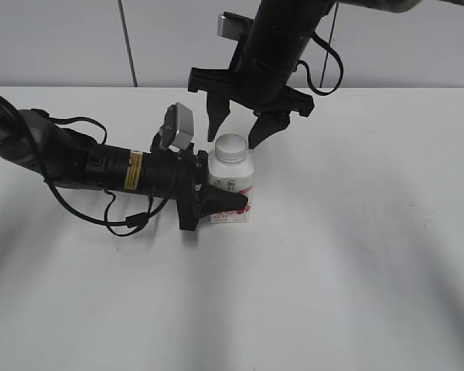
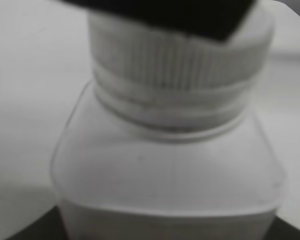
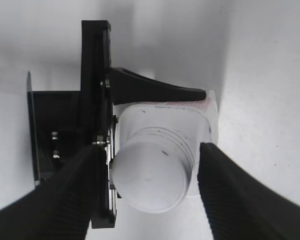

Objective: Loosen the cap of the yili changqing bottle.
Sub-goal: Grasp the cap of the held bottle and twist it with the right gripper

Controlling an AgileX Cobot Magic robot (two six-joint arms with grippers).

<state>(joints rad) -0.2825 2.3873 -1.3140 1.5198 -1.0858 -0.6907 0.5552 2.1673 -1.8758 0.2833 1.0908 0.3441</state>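
Left end effector (image 1: pixel 216 202) clamps bottle (image 1: pixel 232 189); right end effector (image 1: pixel 238 127) open, straddling cap (image 1: pixel 231 148), off-centre closing could tip it.

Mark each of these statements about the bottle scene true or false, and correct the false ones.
1. The yili changqing bottle stands upright on the white table. True.
2. The cap lies on the table beside the bottle. False: it sits on the bottle's neck.
3. The left hand grips the bottle's body from the side. True.
4. The right hand is clamped shut on the cap. False: its fingers are spread open to either side of the cap, apart from it.
5. The right hand comes at the cap from above. True.
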